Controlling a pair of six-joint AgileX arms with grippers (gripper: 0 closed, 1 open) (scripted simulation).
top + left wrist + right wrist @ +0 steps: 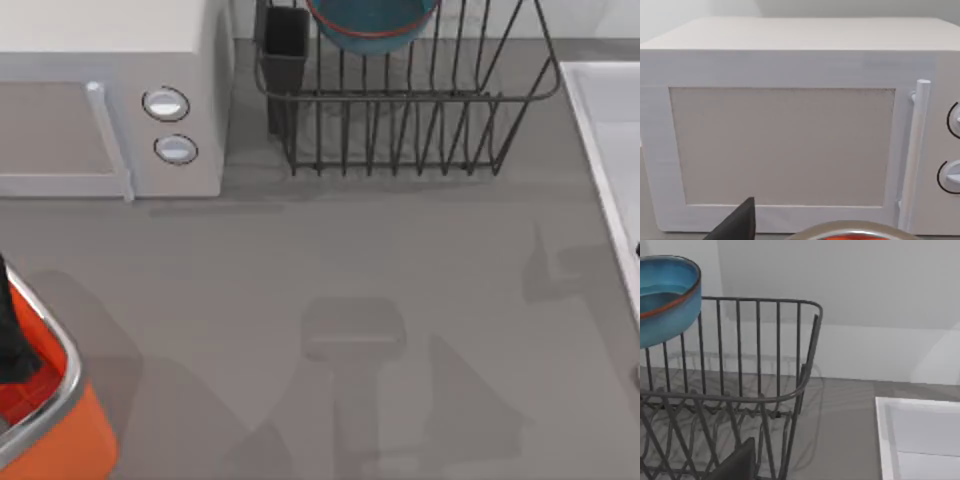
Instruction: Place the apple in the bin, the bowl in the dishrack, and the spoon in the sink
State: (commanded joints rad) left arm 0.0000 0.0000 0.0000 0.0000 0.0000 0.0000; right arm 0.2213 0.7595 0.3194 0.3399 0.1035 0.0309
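Grey tabletop: the bowl point(372, 25) sits in the dishrack point(400, 110), beside the microwave point(110, 100); left gripper point(12, 340) hangs over the bin point(70, 430), likely for the apple, finger state indiscernible.

The left arm point(8, 335) is showing as a dark shape at the top view's left edge, low on that side. A dark wedge of the left gripper point(737, 224) is poking into its own wrist view, pointing upward. A similar dark wedge of the right gripper point(737, 465) is rising into the right wrist view. Both wrist cameras are looking out level.
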